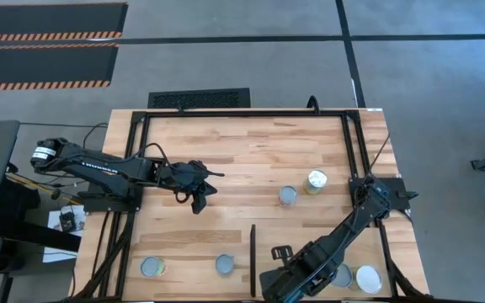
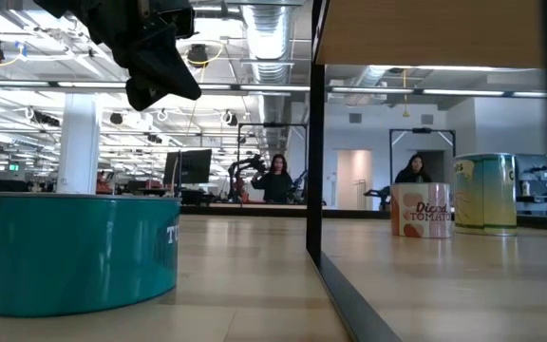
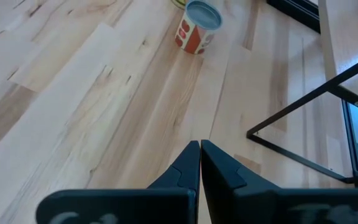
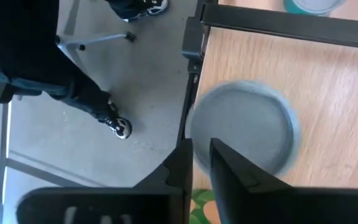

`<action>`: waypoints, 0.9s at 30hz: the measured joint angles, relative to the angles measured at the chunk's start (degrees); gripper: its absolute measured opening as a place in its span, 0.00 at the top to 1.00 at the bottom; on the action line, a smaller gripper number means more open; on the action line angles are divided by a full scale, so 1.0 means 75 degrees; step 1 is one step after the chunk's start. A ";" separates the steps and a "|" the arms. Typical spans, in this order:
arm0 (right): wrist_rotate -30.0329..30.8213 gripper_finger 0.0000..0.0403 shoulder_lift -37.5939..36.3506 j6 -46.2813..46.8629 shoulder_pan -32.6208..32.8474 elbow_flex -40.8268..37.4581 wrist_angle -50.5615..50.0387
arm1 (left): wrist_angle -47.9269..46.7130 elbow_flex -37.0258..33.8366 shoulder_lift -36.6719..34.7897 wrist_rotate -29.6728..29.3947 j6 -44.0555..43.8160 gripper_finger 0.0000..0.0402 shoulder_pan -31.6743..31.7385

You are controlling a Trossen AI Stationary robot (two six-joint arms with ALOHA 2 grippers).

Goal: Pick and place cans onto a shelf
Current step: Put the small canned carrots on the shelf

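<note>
— Near the table's front edge, what do we see?
— Our right gripper (image 4: 201, 155), jaws barely parted, holding nothing, over a grey-topped can (image 4: 244, 127).
— Our left gripper (image 3: 200, 163)?
— Closed, empty, mid-table; tomato can (image 3: 196, 28) beyond.

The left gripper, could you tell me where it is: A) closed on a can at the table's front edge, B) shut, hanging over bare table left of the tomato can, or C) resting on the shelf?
B: the left gripper hangs shut over bare table, fingers pressed together, the tomato can off to its right.
</note>
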 joint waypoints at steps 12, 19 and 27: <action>0.1331 0.97 -0.1427 0.0266 -0.0232 0.0008 -0.1178 | 0.0410 0.0000 0.0000 0.0078 0.0302 1.00 -0.0032; 0.3377 0.99 -0.2754 -0.0129 -0.0410 -0.0007 -0.1401 | 0.0996 0.0000 0.0000 -0.0626 0.0327 1.00 -0.0287; 0.3684 0.99 -0.4863 -0.1026 -0.0842 -0.3110 0.0776 | 0.1601 0.0000 -0.0003 -0.0992 0.0330 1.00 -0.0568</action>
